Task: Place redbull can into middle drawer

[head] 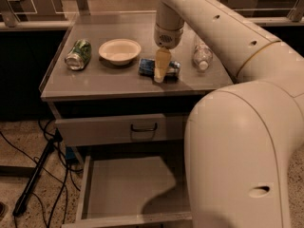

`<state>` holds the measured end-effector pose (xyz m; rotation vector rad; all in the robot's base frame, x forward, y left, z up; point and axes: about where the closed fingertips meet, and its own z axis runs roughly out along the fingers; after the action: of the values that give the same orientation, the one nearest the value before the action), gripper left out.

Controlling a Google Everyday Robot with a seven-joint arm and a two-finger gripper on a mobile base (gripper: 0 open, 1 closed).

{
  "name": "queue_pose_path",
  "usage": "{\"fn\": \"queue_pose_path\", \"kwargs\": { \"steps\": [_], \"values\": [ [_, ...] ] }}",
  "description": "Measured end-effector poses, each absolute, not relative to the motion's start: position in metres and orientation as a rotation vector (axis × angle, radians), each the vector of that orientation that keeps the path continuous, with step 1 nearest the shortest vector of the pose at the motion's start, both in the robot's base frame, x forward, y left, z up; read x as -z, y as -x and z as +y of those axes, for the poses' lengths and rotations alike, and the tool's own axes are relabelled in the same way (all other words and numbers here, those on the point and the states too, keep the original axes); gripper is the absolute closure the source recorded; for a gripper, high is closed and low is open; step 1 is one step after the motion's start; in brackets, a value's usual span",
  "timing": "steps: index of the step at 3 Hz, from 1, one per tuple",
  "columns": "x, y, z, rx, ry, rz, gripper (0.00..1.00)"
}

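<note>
Position matters here: my gripper (160, 73) sits directly over the middle of the redbull can (145, 66), which lies on its side on the desk (104, 82), long axis left-right, and I cannot tell if the gripper is apart or clamped on it.

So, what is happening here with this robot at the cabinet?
The robot's single arm reaches over the cabinet top. Its end effector is down at the redbull can, which lies on its side on the top, between the white bowl and the clear bottle. A dented green can lies further left. Below, the middle drawer is pulled out, and the redbull can is not in it yet.
</note>
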<state>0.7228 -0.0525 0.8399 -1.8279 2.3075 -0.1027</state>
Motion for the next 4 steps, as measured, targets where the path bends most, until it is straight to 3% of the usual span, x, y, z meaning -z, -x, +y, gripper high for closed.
{"fn": "queue_pose_path", "kwargs": {
  "steps": [3, 4],
  "values": [
    [-0.8399, -0.7228, -0.0525, 0.103, 1.828, 2.307, 0.94],
    [-0.8399, -0.7228, -0.0525, 0.103, 1.828, 2.307, 1.00]
  ]
}}
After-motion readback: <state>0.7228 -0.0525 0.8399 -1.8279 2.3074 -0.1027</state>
